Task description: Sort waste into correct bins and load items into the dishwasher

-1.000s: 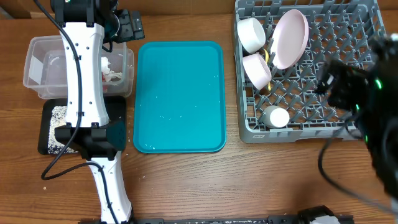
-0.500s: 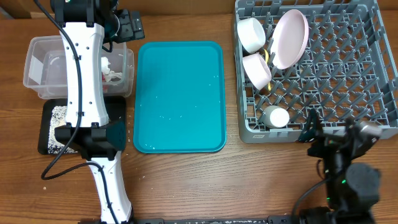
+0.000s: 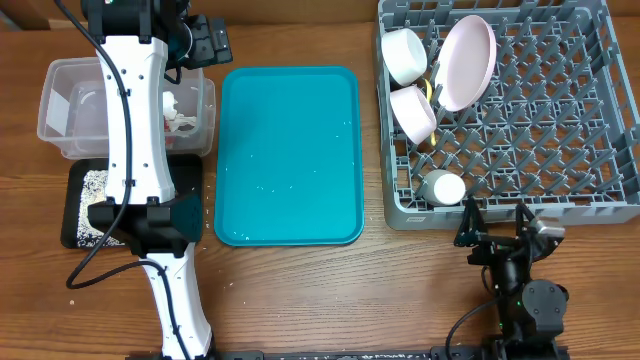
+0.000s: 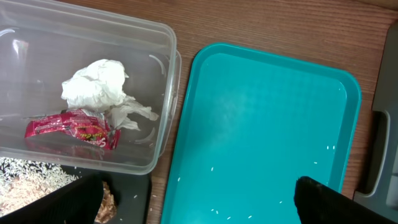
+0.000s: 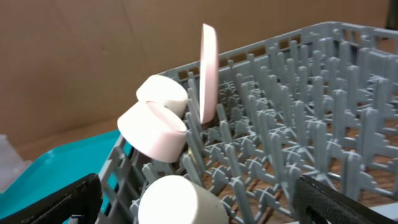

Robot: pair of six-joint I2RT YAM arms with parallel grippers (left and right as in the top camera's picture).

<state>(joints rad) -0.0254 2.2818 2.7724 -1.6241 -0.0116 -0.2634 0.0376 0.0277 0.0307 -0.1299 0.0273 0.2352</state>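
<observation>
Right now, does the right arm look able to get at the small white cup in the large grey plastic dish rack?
Probably yes. The right gripper is by the grey rack's near wall, jaws open, and the white cup is in the nearest corner with nothing over it.

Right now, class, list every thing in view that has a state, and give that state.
Left tool, open, empty.
Right tool, open, empty.
Clear tub, holds crumpled paper and red wrapper.
Black tray, holds rice and crumbs.
Teal tray, bare but for stray grains.
Dish rack, partly loaded.
Plate, standing on edge in rack.
Two bowls, tipped on their sides in rack.
Cup, in rack's near corner.
</observation>
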